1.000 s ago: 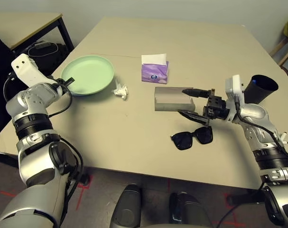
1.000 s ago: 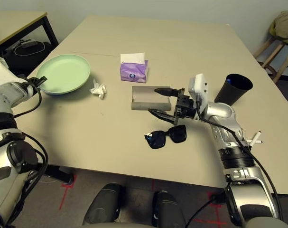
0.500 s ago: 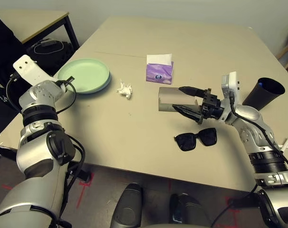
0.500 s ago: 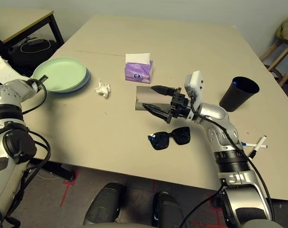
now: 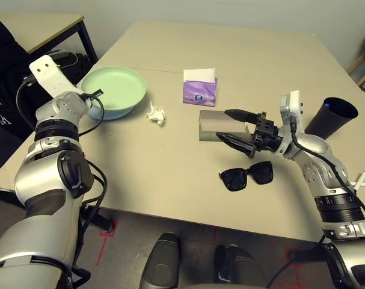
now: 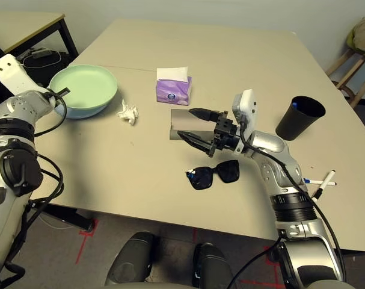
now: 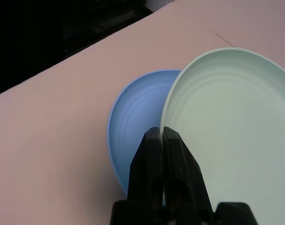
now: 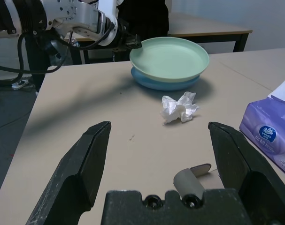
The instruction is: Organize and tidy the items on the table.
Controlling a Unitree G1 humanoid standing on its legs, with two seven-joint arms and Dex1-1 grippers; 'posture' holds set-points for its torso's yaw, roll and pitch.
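My left pincer [image 7: 160,136] has tipped the pale green plate [image 5: 115,90] up by its rim, clamped on it, over the pale blue plate [image 7: 133,112]. Nearest me lie the black sunglasses [image 5: 246,175]; just beyond them my right pincer [image 5: 233,126] spreads wide at the glasses case [image 5: 215,125]; left of the case, a crumpled tissue [image 5: 154,114].

— Inspector, was any text, brand or number legible on the items?

— Yes. The purple tissue pack [image 8: 269,136], which stood toward the table's far edge, carried a dark blue oval emblem [image 8: 268,133] with small white letters, reading Vinda.

— Anything else?

— No other label, number or sign could be made out.
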